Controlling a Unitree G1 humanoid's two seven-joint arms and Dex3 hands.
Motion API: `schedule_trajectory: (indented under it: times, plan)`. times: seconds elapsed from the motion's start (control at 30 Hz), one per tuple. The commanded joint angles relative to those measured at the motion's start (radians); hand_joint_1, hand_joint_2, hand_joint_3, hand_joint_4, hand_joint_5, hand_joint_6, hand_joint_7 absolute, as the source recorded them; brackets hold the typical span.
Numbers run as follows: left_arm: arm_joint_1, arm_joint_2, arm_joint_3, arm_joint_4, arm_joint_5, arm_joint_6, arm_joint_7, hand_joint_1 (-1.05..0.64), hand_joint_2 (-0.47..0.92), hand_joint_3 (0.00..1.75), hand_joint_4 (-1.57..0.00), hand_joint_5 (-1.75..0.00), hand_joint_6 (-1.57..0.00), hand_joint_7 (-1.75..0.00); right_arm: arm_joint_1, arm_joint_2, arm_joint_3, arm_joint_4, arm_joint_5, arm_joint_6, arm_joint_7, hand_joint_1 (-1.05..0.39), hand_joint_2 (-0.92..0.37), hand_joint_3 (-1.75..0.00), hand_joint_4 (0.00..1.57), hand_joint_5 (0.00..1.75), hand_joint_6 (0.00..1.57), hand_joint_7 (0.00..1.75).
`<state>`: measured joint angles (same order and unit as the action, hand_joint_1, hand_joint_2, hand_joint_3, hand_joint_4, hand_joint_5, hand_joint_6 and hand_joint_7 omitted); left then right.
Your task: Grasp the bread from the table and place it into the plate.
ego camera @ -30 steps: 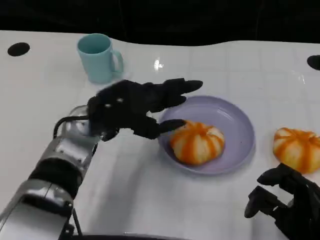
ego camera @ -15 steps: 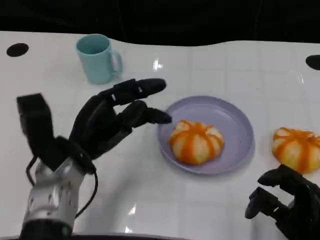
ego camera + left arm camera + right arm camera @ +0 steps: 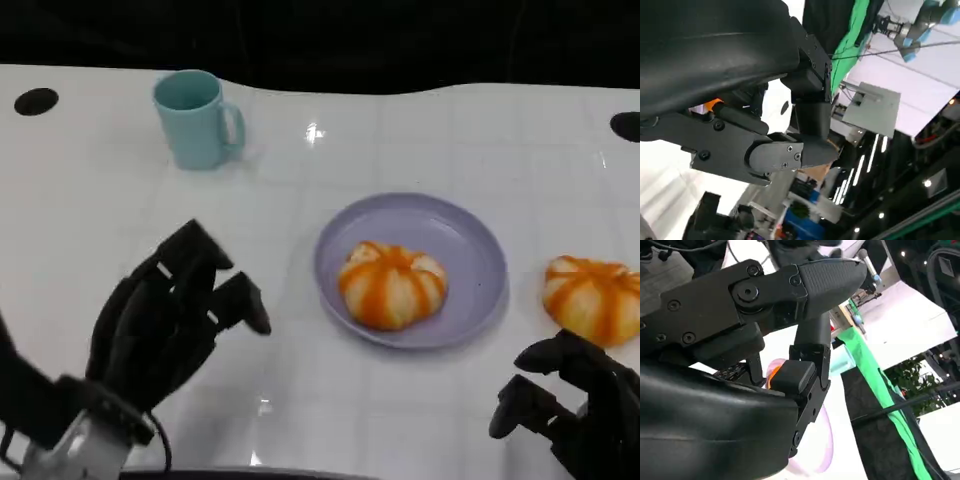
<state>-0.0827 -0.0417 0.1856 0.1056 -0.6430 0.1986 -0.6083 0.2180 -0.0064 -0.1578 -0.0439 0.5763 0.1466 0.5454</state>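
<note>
Surface: white glossy table [image 3: 300, 330] with a faint grid, dark background behind its far edge.
Left hand: left hand [image 3: 165, 325] is at the near left, lifted above the table, fingers loosely bent and apart, nothing between them. It is well apart from the plate, so I judge it has no more work with the bread there.
Right hand: right hand [image 3: 570, 410] is low at the near right corner, fingers bent inward with nothing in them that I can see. It is near the second bread, probably placed ready for it.
Bread in plate: one orange-striped bread [image 3: 392, 284] lies inside the purple plate [image 3: 470, 240], a little toward the near-left rim. For this piece the task looks done.
Second bread: another bread [image 3: 592, 298] lies on the table, just beside the plate on the right, not touching it as far as I can tell.
Far items: teal mug [image 3: 195, 117] stands upright at the far left, outside the task.
</note>
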Motion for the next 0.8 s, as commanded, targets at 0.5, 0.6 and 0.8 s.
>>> schedule_trajectory:
  times: [0.5, 0.6, 0.8]
  plan:
    - [0.2, -0.029, -0.01, -0.067, -0.019, 0.007, 0.032, -0.53, 0.92, 0.4, -0.77, -1.75, -0.55, -1.75, 0.001, -0.012, -0.006, -0.012, 0.017, 0.018, -0.004, -0.52, -0.92, -0.21, 0.75, 1.49, 0.85, 0.9]
    - [0.197, -0.025, -0.011, -0.052, -0.019, 0.001, 0.024, -0.53, 0.92, 0.39, -0.77, -1.75, -0.55, -1.75, 0.002, -0.012, -0.006, -0.015, 0.013, 0.02, -0.012, -0.53, -0.92, -0.21, 0.75, 1.49, 0.86, 0.9]
    - [0.198, -0.016, -0.019, -0.045, -0.002, 0.003, 0.035, -0.53, 0.92, 0.4, -0.78, -1.75, -0.55, -1.75, -0.005, -0.014, -0.01, -0.002, 0.012, 0.006, -0.005, -0.52, -0.92, -0.21, 0.75, 1.49, 0.86, 0.89]
